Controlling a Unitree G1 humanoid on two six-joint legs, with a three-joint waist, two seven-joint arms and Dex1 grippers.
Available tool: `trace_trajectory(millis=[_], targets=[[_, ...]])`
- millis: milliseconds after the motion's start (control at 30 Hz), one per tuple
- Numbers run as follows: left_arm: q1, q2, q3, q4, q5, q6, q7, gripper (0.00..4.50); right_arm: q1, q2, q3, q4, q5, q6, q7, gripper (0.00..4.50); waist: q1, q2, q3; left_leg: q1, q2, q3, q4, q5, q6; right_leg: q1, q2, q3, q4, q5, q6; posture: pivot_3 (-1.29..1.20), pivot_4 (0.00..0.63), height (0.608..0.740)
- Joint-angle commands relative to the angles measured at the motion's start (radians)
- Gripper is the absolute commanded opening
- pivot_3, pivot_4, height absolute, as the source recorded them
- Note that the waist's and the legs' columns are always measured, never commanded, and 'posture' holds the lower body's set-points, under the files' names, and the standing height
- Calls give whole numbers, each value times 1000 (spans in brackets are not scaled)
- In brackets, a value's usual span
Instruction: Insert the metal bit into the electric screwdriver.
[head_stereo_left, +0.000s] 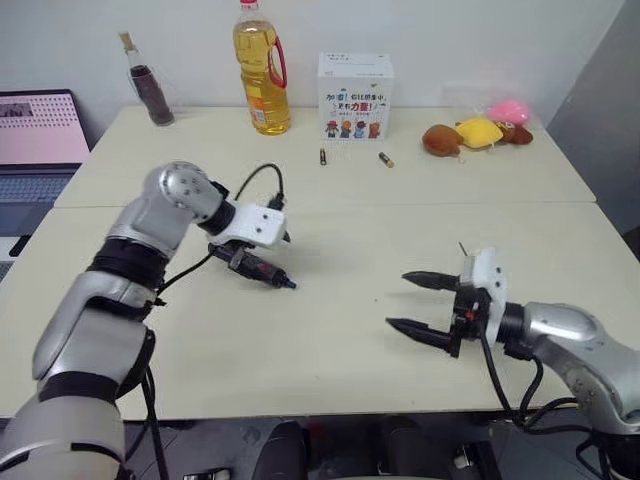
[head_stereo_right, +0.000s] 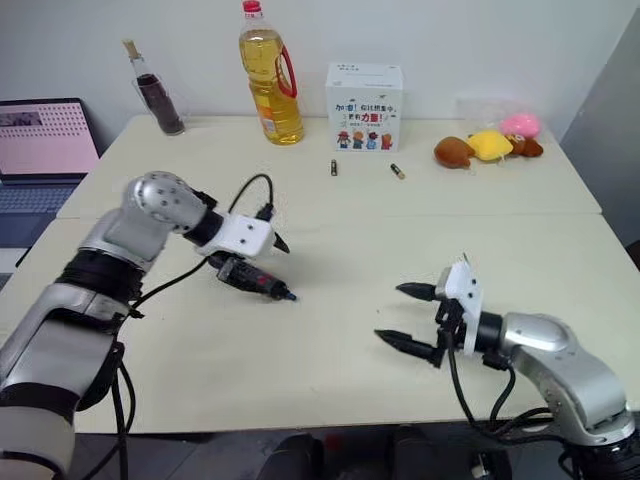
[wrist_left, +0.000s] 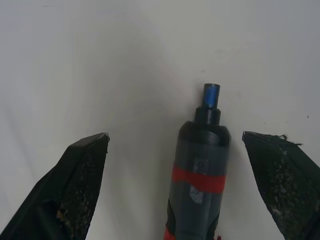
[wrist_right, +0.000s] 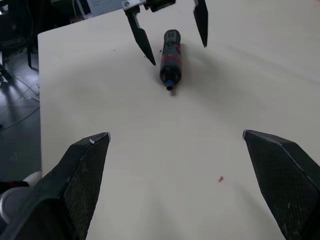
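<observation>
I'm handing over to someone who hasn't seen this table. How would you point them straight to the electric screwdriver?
Start at the cream table and find the robot's left hand, open, on the left side of the near half. Lying on the table between its fingers is the electric screwdriver. It is a dark, pen-shaped tool with a red band and a small blue tip, far longer than the two small batteries near the back.

Black electric screwdriver (wrist_left: 199, 185) with red band, blue tip, cream table (head_stereo_left: 330, 330)

Both tools (head_stereo_left: 250, 240) (head_stereo_left: 415, 300) wide open
</observation>
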Motion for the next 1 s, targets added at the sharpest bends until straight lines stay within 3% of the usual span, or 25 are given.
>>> trace_trajectory(millis=[33, 400, 800, 1000], targets=[[-67, -7, -45, 89, 89, -141, -7, 4469, 45, 11, -12, -97, 34, 14, -36, 4500, -1, 0, 0, 0, 0, 0, 0, 0, 0, 0, 0, 0, 0, 0, 0, 0, 150, 740], [-105, -114, -75, 247, 205, -212, 92, 4469, 120, 55, 15, -164, 3, 0, -118, 4500, -3, -1, 0, -2, -1, -2, 1, 0, 0, 0, 0, -1, 0, 0, 0, 0, 150, 740], [-75, -101, -87, 251, 270, -250, 138, 4469, 91, 40, 35, -182, -46, -83, -92, 4500, -2, 0, -1, 3, -1, -2, 1, 0, 0, 2, 0, -1, 4, 0, 0, 0, 150, 740], [-61, -96, -71, 240, 249, -256, 114, 3388, 81, 41, 43, -167, -64, -116, -79, 4500, -2, 1, -1, 4, -1, -2, 2, 0, 0, 2, 0, 0, 5, 0, 0, 0, 150, 740]])
